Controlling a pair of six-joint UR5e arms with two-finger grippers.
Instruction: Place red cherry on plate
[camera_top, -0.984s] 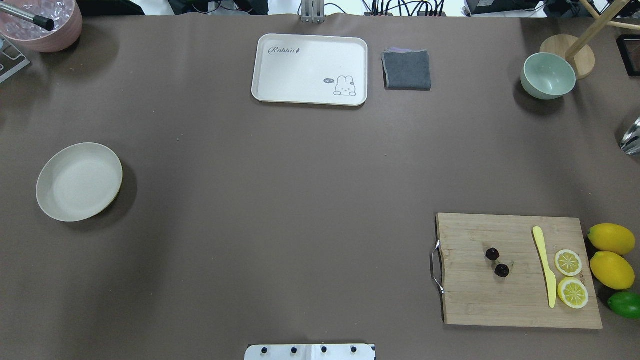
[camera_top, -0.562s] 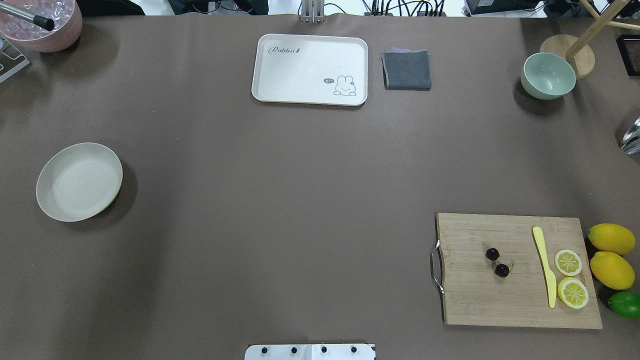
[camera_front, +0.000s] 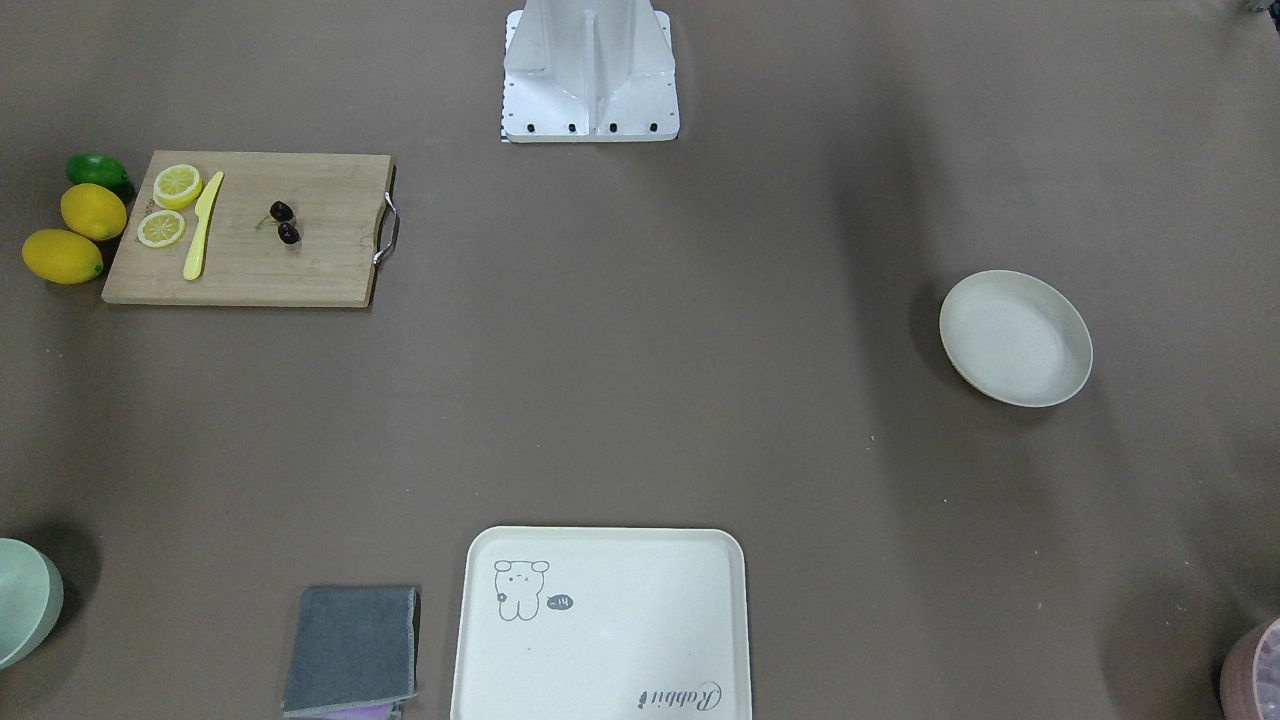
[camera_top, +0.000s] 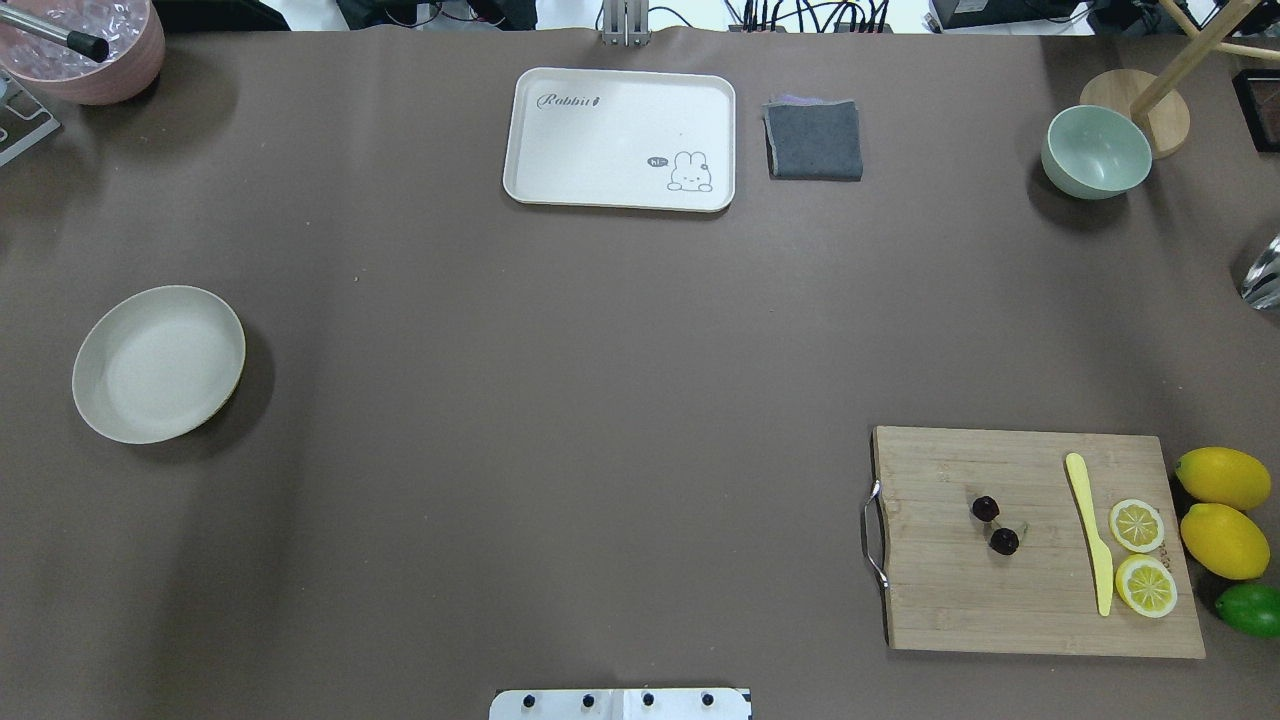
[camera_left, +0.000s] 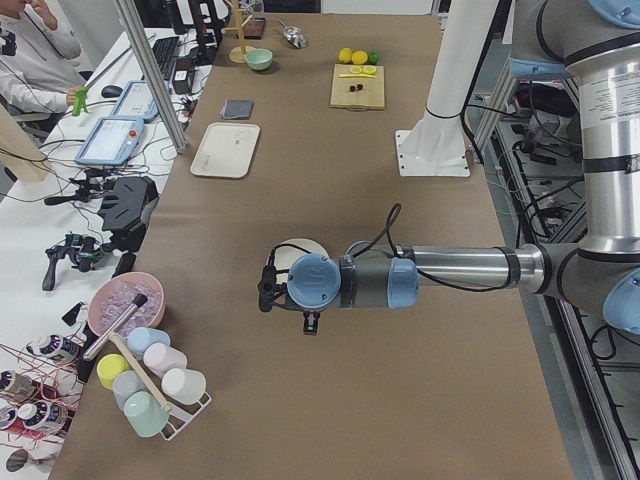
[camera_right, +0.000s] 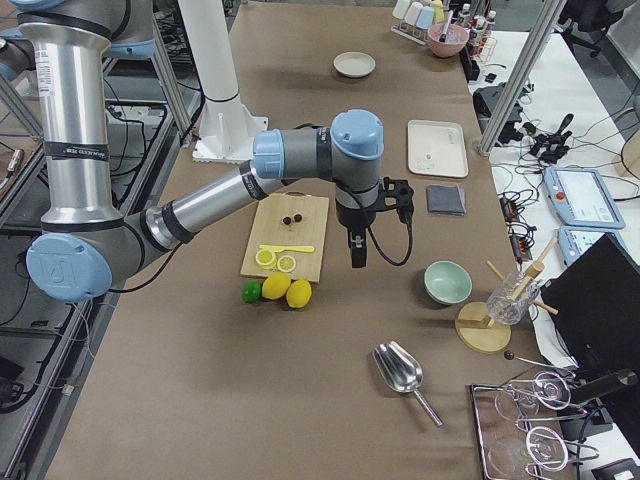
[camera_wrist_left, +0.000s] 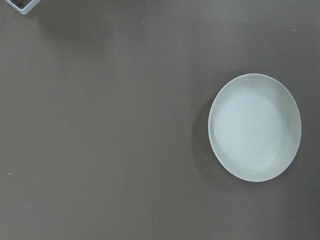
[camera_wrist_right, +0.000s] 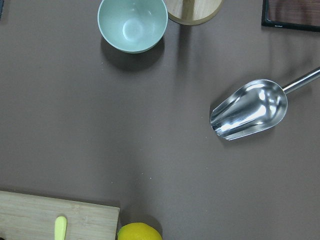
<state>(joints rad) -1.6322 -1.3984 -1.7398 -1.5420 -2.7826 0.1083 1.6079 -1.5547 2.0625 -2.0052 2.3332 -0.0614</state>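
Note:
The red cherry (camera_top: 995, 525), a dark glossy pair, lies on the wooden cutting board (camera_top: 960, 600) at the table's near right; it also shows as the cherry (camera_front: 284, 222) in the front view. The cream plate (camera_top: 158, 363) sits with nothing on it at the left, seen from above as the plate (camera_wrist_left: 255, 127) in the left wrist view. My left gripper (camera_left: 312, 322) hangs high over the plate's area, my right gripper (camera_right: 357, 250) high beyond the board's far side. Both show only in side views, so I cannot tell whether they are open or shut.
On the board lie a yellow knife (camera_top: 1090, 530) and two lemon slices (camera_top: 1140, 555); two lemons (camera_top: 1222, 510) and a lime (camera_top: 1252, 608) sit beside it. A rabbit tray (camera_top: 620, 138), grey cloth (camera_top: 814, 140), green bowl (camera_top: 1096, 152) and metal scoop (camera_wrist_right: 250, 109) stand farther off.

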